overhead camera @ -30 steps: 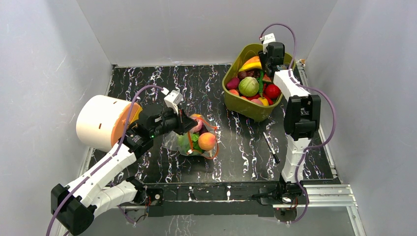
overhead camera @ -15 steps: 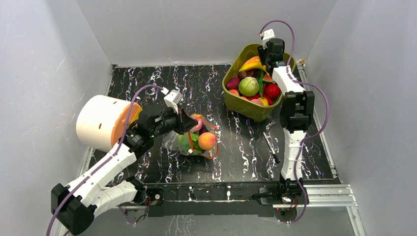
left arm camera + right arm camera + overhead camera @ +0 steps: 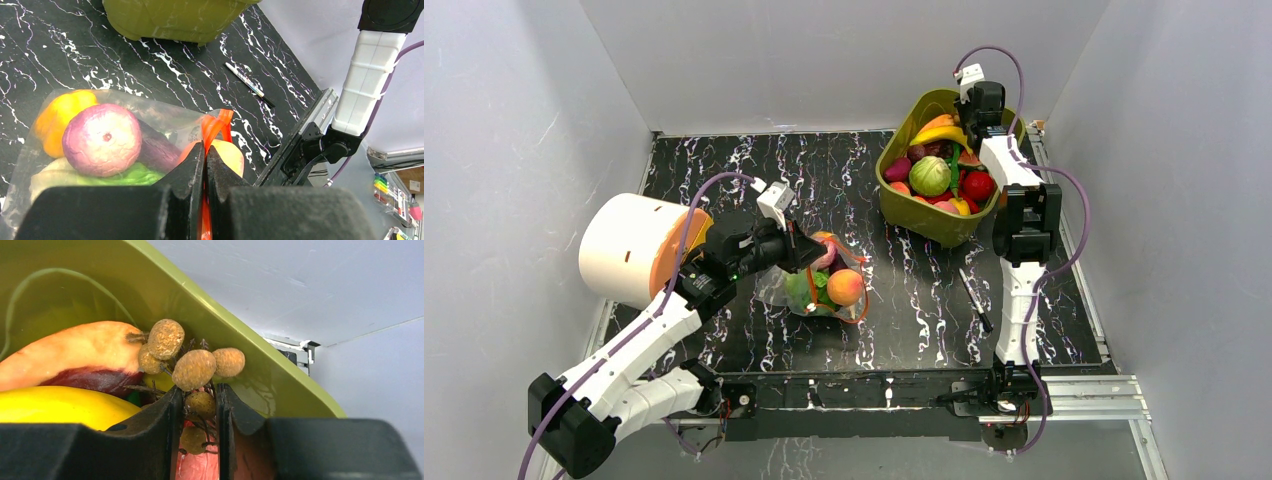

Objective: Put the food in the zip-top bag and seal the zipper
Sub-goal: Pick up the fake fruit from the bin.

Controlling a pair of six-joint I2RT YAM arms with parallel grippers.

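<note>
The clear zip-top bag [image 3: 822,288] lies mid-table with food inside: a purple-white onion [image 3: 102,139], a yellow pepper [image 3: 60,117], an eggplant [image 3: 157,150], green lettuce [image 3: 125,175] and a peach [image 3: 232,156]. My left gripper [image 3: 809,255] is shut on the bag's orange-red zipper strip [image 3: 215,125], the jaws pinching it [image 3: 205,147]. My right gripper [image 3: 971,122] reaches into the far corner of the olive-green tub [image 3: 904,215]. In its wrist view it is closing [image 3: 198,392] on a bunch of small brown balls on dark stems [image 3: 194,369]. The slider tab is hidden.
The tub holds several more toy foods, among them a green cabbage [image 3: 930,176], a banana [image 3: 55,407] and a peach slice [image 3: 75,347]. A white and orange cylinder [image 3: 629,250] lies at the left. A pen [image 3: 975,298] lies near the right arm's base.
My right arm has shifted slightly towards the tub's far right corner. My left gripper and the bag have not moved.
</note>
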